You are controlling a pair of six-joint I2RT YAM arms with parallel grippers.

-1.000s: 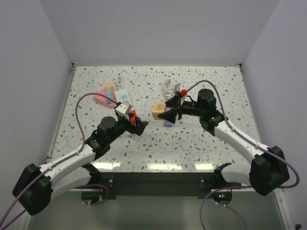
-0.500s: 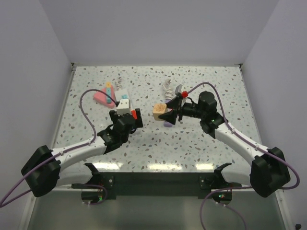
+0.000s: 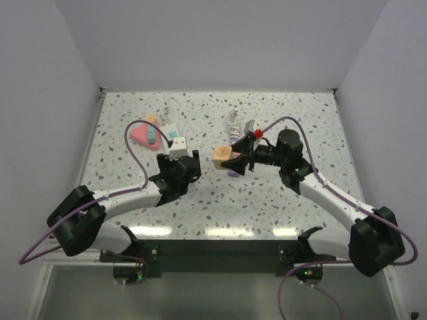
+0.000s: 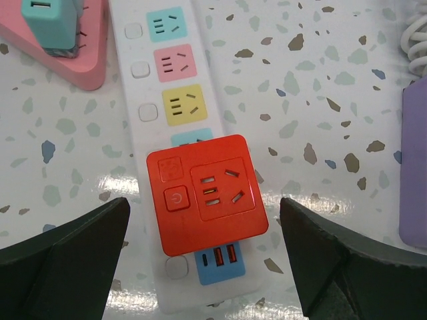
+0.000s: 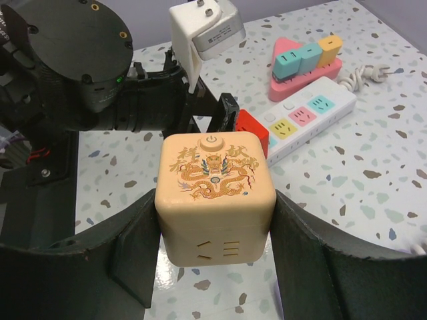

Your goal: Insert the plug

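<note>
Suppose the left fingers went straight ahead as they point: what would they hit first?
Probably the red cube adapter, which sits on the white power strip, centred between the open left fingers. Depth is hard to judge.

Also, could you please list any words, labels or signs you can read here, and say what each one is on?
Power sign: on the decorated face of the beige cube, near its upper edge.
Gold Chinese characters on that same face: too ornate to read with confidence.
Power sign: on the button of the red cube.
Power strip: no print visible.
No readable words, brands or numbers anywhere.
</note>
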